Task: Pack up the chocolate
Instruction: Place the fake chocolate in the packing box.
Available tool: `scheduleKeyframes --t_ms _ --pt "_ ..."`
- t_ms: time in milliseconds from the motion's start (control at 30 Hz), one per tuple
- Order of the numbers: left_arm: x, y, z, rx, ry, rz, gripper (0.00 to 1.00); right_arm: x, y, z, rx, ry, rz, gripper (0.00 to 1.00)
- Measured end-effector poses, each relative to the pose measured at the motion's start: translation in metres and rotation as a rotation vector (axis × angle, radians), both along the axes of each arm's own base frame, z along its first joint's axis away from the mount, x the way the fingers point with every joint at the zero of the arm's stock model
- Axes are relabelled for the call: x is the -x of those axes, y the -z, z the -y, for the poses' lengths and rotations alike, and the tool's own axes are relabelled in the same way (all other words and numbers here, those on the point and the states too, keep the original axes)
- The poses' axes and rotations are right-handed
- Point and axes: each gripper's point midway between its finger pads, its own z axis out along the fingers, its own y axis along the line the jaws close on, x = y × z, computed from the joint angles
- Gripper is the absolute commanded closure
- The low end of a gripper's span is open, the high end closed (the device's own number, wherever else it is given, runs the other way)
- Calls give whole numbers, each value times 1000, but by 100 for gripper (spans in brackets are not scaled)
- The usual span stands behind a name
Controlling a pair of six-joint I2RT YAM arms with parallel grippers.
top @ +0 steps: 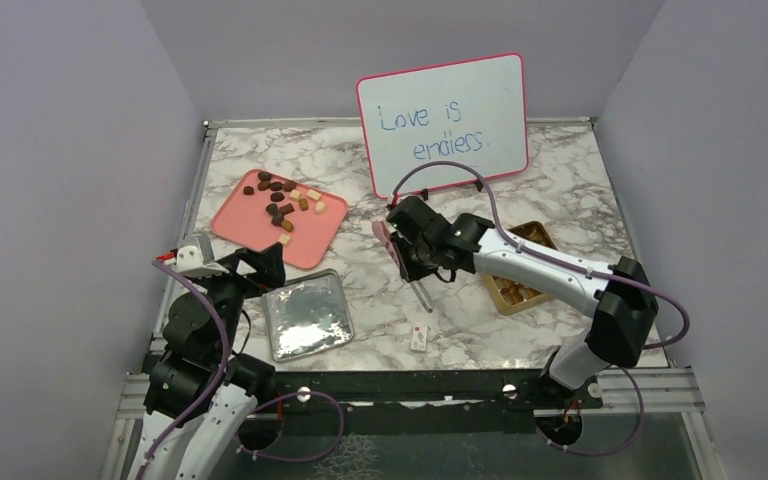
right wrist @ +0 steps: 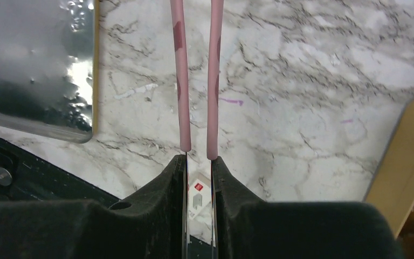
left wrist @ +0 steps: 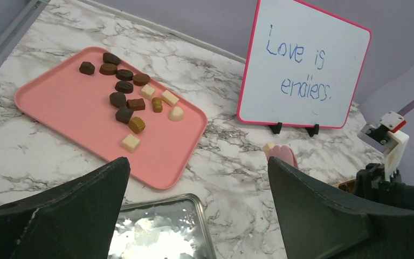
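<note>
Several pieces of chocolate (top: 282, 204), dark brown, tan and cream, lie scattered on a pink tray (top: 250, 228); they also show in the left wrist view as chocolate (left wrist: 130, 100). My right gripper (top: 417, 252) is shut on a pair of pink-tipped tongs (right wrist: 214, 81), held above the marble between tray and gold box (top: 543, 236). In the left wrist view the tong tips (left wrist: 283, 154) carry one pale piece (left wrist: 269, 146). My left gripper (top: 260, 264) stands open and empty near the tray's front corner.
A shiny silver lid (top: 305, 316) lies in front of the tray. A small white tag (top: 420, 338) sits near the table's front edge. A pink-framed whiteboard (top: 443, 122) stands at the back. The right arm covers part of the gold box.
</note>
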Motion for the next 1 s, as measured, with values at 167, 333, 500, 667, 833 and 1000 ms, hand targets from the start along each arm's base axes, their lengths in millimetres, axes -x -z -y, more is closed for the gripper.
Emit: scheduleKeyframes --t_ms 167,333,500,667,833,1000 --pt "0 0 0 0 0 0 1 9 -5 26 27 123 -14 84" --pt "0 0 0 0 0 0 1 16 -4 59 85 263 -23 87" --pt "0 0 0 -1 1 -1 1 12 -11 95 113 415 -1 89" --pt "0 0 0 -1 1 -1 1 -1 -15 127 129 564 14 90" --pt "-1 1 0 -1 1 -3 1 -13 -4 168 162 723 -6 90" --pt "-1 1 0 -2 1 -4 1 -21 4 213 175 874 -27 88"
